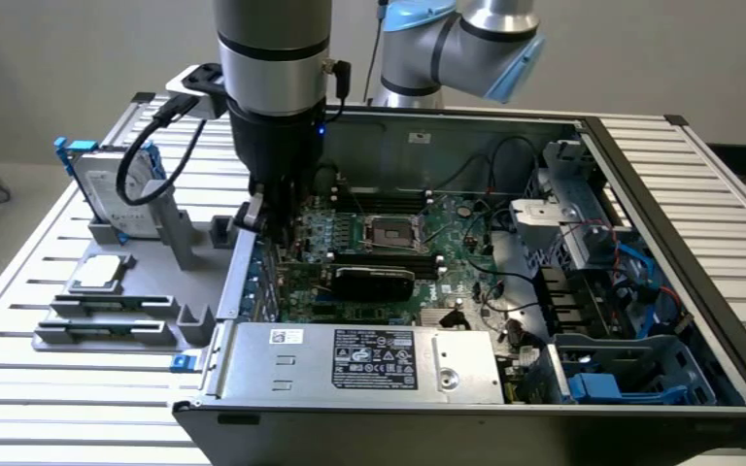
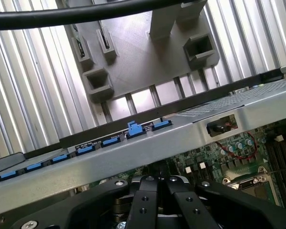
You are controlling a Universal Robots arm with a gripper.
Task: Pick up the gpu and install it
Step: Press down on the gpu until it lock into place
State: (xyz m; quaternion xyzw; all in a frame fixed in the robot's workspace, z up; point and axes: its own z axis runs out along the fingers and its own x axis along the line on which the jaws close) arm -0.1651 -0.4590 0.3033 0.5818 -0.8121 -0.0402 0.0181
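Gripper (image 1: 267,221) at the case (image 1: 684,223) wall, fingers (image 2: 144,200) pressed together, empty - gpu (image 1: 373,279) sits on the motherboard (image 1: 457,218), near, toward the exterior view's right.

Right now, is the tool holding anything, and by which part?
No, nothing: the tool hangs inside the open computer case; the black-faced green gpu card sits apart from it.

gpu (image 1: 373,279), black-faced, seemingly seated on motherboard (image 1: 457,228)

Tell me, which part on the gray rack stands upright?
The silver drive in its blue frame; the square chip lies flat and the two dark sticks sit low.
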